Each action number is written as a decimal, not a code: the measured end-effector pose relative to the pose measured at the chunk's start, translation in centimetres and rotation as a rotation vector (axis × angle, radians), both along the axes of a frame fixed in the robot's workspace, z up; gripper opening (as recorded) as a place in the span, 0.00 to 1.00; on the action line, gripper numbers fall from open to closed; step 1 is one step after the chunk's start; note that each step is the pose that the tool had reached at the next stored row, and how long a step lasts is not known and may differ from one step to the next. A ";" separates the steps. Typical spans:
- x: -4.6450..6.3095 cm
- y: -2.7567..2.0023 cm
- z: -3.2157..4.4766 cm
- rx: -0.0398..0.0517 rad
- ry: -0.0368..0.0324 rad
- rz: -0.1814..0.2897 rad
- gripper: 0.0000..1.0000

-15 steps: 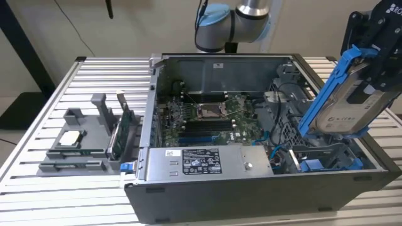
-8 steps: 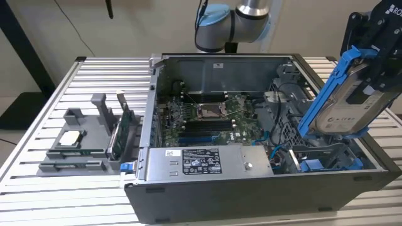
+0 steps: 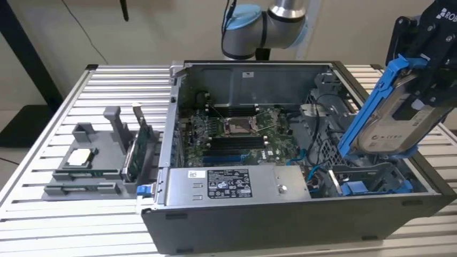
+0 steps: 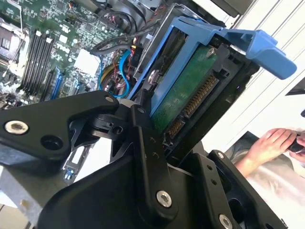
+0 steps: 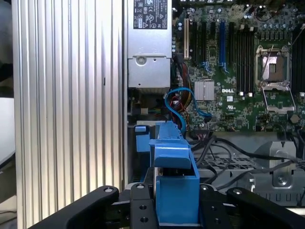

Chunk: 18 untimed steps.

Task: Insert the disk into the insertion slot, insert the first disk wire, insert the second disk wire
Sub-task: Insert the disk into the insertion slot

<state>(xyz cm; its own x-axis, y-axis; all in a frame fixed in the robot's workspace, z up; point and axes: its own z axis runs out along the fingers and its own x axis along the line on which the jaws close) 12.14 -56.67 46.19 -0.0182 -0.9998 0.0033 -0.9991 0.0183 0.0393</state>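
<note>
In the exterior view my gripper [image 3: 423, 91] is shut on the disk [image 3: 396, 123], a silver drive in a blue carrier. It hangs tilted above the right end of the open computer case. Below it lies the insertion slot [image 3: 371, 174], a dark bay with blue rails and tabs; disk and slot are apart. The second wrist view shows the disk's green underside [image 4: 190, 90] and connector between my black fingers [image 4: 143, 129]. In the first wrist view the blue carrier [image 5: 174, 181] sits in my gripper [image 5: 176, 207]. A thin blue cable [image 5: 178, 102] loops in the case beside the bay.
The case holds a motherboard [image 3: 236, 134] and a grey power supply [image 3: 236, 184]. A grey fixture [image 3: 93, 160] with an upright green card [image 3: 136, 155] stands at the exterior view's left on the slatted metal table [image 3: 71, 225]. A person's hand [image 4: 271, 143] is beside the table.
</note>
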 end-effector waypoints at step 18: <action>0.8 -0.17 -2.23 0.0000 0.0001 0.012 0.33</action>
